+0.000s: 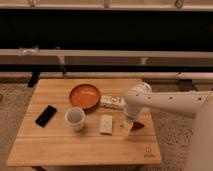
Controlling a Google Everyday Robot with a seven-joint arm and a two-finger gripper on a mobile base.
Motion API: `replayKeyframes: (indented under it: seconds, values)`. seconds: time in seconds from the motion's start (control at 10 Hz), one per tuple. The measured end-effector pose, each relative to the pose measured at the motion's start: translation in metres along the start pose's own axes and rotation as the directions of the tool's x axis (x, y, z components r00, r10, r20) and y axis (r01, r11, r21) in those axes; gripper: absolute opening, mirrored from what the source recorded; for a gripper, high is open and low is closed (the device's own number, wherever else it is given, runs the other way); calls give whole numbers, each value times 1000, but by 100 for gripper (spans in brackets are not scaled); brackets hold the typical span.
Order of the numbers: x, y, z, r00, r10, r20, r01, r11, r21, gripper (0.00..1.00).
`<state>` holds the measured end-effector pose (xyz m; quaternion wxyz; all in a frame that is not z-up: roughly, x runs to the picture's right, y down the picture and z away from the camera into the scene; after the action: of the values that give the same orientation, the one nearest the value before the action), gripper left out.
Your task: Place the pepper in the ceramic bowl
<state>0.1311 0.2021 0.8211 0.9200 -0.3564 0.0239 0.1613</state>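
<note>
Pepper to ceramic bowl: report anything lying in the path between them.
The end effector hangs open right beside the pepper, with nothing between them. Toward the ceramic bowl, a white packet lies beside the bowl's right rim and a pale block sits just on the near side of the line. Lifting over should clear both.

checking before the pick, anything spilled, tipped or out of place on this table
Nothing stands out. The round orange ceramic bowl and white cup sit upright, nothing spilled. The small dark red pepper lies on the wooden table, right beside the open claw.
</note>
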Motion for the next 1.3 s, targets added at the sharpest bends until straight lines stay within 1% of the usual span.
replayKeyframes:
  seconds: [0.3, 0.4, 0.7, 0.8, 0.9, 1.1, 1.2, 1.3]
  values:
    - [7, 1, 13, 1000, 8, -3, -8, 1000, -2, 80]
    - [9, 1, 19, 1000, 13, -9, -13, 1000, -1, 76]
    - [3, 3, 28, 1000, 12, -23, -12, 1000, -1, 49]
    - [3, 4, 27, 1000, 11, -25, -11, 1000, 0, 37]
    - [3, 3, 25, 1000, 12, -23, -12, 1000, 1, 29]
    - [3, 4, 24, 1000, 9, -27, -9, 1000, -1, 9]
    - [2, 4, 24, 1000, 7, -28, -7, 1000, -2, 1]
    - [3, 5, 25, 1000, 7, -29, -8, 1000, -4, 0]
